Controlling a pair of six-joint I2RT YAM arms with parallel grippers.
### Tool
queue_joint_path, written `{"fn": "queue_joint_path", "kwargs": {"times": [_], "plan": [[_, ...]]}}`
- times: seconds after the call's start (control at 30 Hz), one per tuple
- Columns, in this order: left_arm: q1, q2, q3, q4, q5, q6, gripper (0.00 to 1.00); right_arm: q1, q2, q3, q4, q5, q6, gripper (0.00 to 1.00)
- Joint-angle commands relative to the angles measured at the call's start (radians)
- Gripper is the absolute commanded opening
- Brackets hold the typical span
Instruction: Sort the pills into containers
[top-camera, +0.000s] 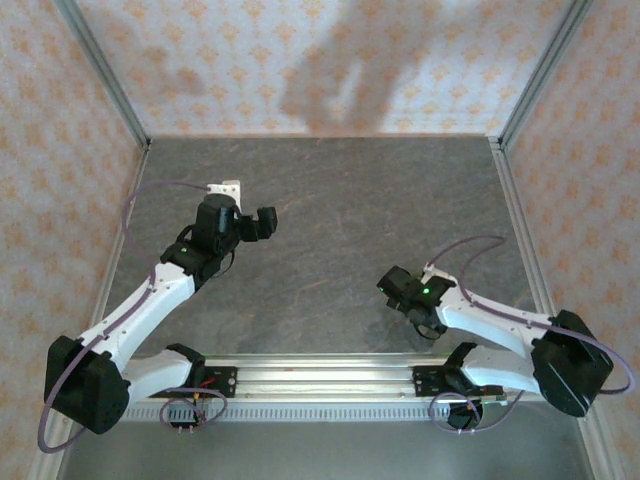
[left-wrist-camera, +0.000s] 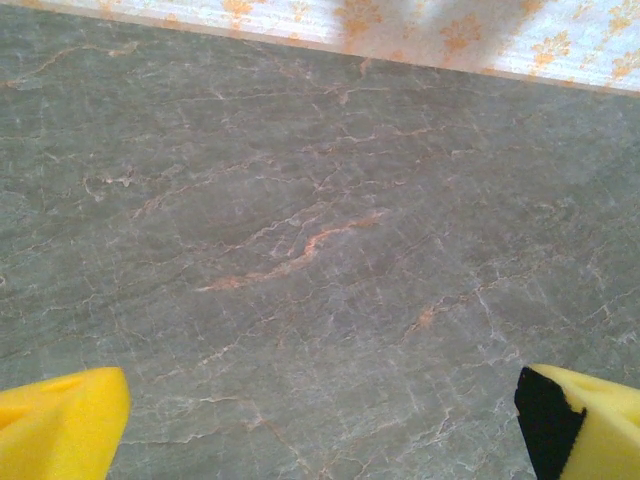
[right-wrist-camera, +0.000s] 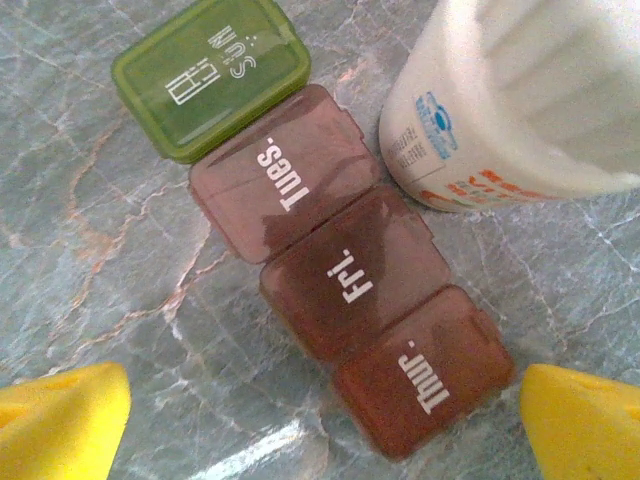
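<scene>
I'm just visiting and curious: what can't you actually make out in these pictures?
- Right wrist view: contents of the pill organizer; its tinted lids are shut.
- Right wrist view: the white bottle, cut off by the top and right edges; its label print is blurred.

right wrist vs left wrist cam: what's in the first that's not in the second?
Right wrist, not left wrist: a pill box of four shut compartments, one green compartment and three reddish-brown ones marked Tues., Fri. and Thur., with a white bottle beside it.
Left wrist, not right wrist: the patterned wall along the table's far edge.
Both: the grey marbled table, and an open gripper with yellow tips in the bottom corners: left gripper, right gripper.
</scene>
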Motion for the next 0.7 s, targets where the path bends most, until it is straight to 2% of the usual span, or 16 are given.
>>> {"fn": "queue_joint_path", "kwargs": {"times": [0.0, 0.33, 0.5, 0.67], "plan": [[-0.007, -0.034, 0.004, -0.030, -0.029, 0.030, 1.00, 0.006, 0.062, 0.035, 0.019, 0.071, 0.013, 1.00], [-0.006, -0.051, -0.012, -0.026, -0.029, 0.025, 1.00, 0.007, 0.125, 0.071, 0.069, 0.046, -0.014, 1.00], [-0.006, -0.048, -0.012, -0.026, -0.030, 0.029, 1.00, 0.007, 0.139, 0.086, 0.137, 0.005, -0.068, 1.00], [-0.006, -0.051, -0.014, -0.029, -0.028, 0.027, 1.00, 0.007, 0.217, 0.147, 0.201, -0.051, -0.130, 0.99]]}}
